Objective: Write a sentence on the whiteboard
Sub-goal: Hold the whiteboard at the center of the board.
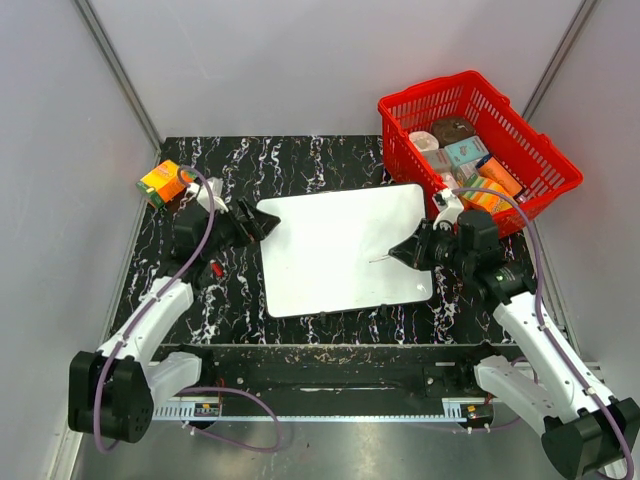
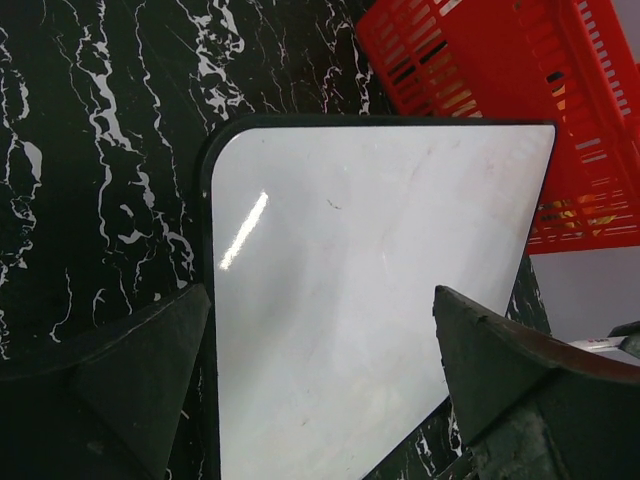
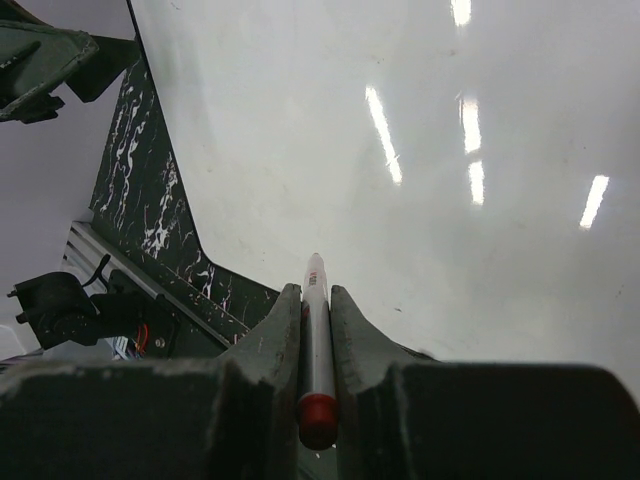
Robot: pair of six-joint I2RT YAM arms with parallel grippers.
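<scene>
**Right wrist view.** The marker (image 3: 317, 340) lies nearest, clamped between the fingers of the right gripper (image 3: 315, 295). Its tip points out over the whiteboard (image 3: 430, 150). The tip does not touch the whiteboard. No writing shows on the surface.
Hazard: writing pressure may push the marker back through the fingers or tilt it, producing broken strokes.

**Left wrist view.** The left gripper (image 2: 320, 295) stands wide apart astride a corner of the whiteboard and holds nothing.
Hazard: the whiteboard lies unrestrained on the tabletop (image 2: 90, 150), so stroke drag may slide or rotate it.

**Top view.** The whiteboard lies flat between both grippers. The red basket (image 1: 455, 85) sits just beside the whiteboard's far right corner.
Hazard: a shifted whiteboard may butt the basket, and the right arm may snag it.
</scene>
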